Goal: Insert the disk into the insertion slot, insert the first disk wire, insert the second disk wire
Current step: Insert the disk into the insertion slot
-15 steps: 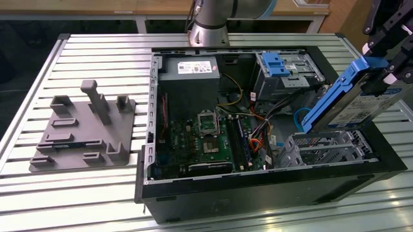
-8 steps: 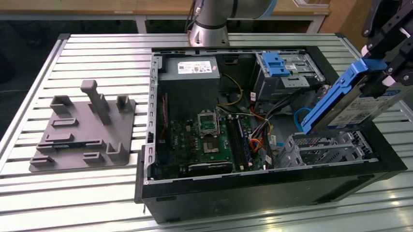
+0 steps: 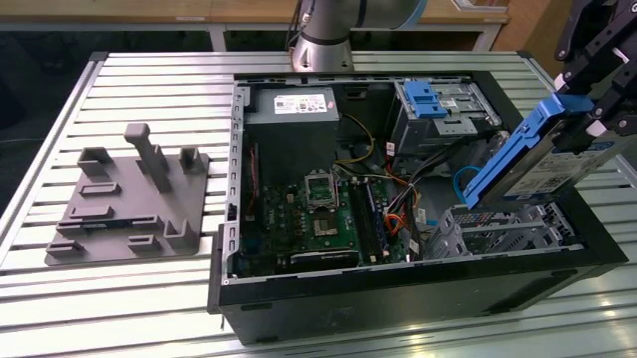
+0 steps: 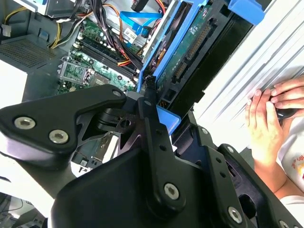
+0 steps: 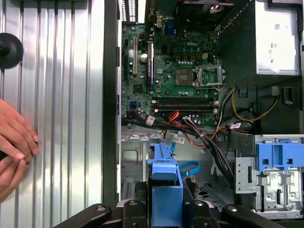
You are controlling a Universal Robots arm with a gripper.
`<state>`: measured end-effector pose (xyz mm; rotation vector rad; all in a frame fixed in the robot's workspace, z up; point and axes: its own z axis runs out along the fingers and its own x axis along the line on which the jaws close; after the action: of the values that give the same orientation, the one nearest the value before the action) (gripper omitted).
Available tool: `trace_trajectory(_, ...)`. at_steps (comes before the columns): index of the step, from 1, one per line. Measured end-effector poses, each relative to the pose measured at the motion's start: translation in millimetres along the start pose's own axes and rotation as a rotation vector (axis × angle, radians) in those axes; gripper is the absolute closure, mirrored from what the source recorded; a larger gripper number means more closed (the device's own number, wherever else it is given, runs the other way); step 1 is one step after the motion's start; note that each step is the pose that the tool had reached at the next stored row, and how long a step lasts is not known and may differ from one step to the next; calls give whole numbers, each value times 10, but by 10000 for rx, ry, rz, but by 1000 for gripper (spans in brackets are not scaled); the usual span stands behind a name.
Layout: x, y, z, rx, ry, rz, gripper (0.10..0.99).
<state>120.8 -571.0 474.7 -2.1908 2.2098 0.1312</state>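
Observation:
The disk (image 3: 545, 162), a silver drive with a white label in a bright blue carrier, hangs tilted over the case's corner at the exterior view's right. My gripper (image 3: 589, 119) is shut on its upper end. The disk's lower end hovers just above the insertion slot (image 3: 503, 227), a silver perforated cage inside the case. In the first wrist view the blue carrier (image 5: 164, 183) sits between my fingers, with the cage (image 5: 134, 156) beyond it. In the second wrist view the disk (image 4: 190, 45) shows its connector edge past my gripper (image 4: 152, 102). A blue flat cable (image 3: 461, 183) loops beside the cage.
The open black computer case (image 3: 398, 287) lies on a slatted metal table (image 3: 149, 82), with motherboard (image 3: 318, 209), power supply (image 3: 292, 104) and a grey bay with a blue latch (image 3: 423, 101). A grey fixture plate (image 3: 130, 201) lies at the exterior view's left. A person's hands (image 5: 14, 142) rest on the table.

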Motion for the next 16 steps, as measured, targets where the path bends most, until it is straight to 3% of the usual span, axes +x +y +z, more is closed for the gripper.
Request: trace_trajectory(16,8,-4,108,-2,2,-26,722)
